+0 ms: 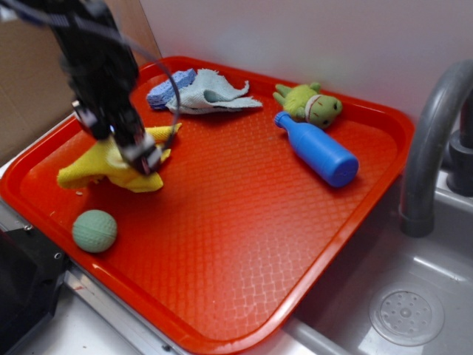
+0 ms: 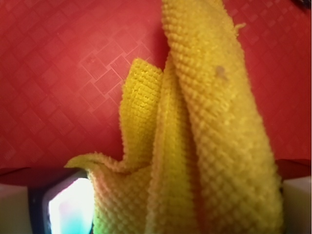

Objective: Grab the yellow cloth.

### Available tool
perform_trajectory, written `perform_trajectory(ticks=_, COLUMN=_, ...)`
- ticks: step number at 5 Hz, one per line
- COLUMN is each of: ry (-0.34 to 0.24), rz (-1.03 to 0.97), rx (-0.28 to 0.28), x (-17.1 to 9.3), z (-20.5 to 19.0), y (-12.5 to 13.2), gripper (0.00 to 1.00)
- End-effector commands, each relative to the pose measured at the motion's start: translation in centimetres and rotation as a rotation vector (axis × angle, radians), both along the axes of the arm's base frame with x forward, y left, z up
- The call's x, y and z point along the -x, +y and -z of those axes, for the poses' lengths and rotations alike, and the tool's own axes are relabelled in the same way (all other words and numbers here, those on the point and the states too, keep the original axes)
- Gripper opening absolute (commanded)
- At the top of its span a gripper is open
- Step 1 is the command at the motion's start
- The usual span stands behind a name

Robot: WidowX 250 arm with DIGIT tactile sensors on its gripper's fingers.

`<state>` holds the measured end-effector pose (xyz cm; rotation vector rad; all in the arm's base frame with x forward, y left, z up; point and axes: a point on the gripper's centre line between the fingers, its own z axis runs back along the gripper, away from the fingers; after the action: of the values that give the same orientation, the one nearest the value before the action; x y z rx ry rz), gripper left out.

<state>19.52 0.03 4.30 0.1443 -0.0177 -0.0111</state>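
The yellow cloth (image 1: 103, 168) lies bunched at the left side of the red tray (image 1: 244, 244). My gripper (image 1: 145, 158) is down on its right part, black arm above it. In the wrist view the yellow cloth (image 2: 214, 126) rises in thick folds between the fingers and fills the whole gap of the gripper (image 2: 170, 207). The left finger (image 2: 66, 207) and right finger (image 2: 298, 202) press against its sides. The gripper is shut on the cloth.
On the tray a green ball (image 1: 94, 231) sits just in front of the cloth. A pale blue-grey rag (image 1: 203, 93), a green plush toy (image 1: 310, 103) and a blue bottle (image 1: 319, 150) are at the back. A sink with a grey faucet (image 1: 432, 140) is on the right.
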Motion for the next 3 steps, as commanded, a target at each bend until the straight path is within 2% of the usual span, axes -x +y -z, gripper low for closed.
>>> perform_trajectory(ticks=1, ry=-0.008, rz=-0.012, rx=0.054, x=0.8, z=1.4, y=0.6, gripper=0.00)
perform_trajectory(ticks=2, ry=-0.059, rz=-0.072, rx=0.086, x=0.9, z=-2.1, y=1.3, gripper=0.00)
perform_trajectory(ticks=3, ry=-0.168, rz=-0.215, rx=0.186, x=1.0, z=-7.0, y=2.1, gripper=0.00)
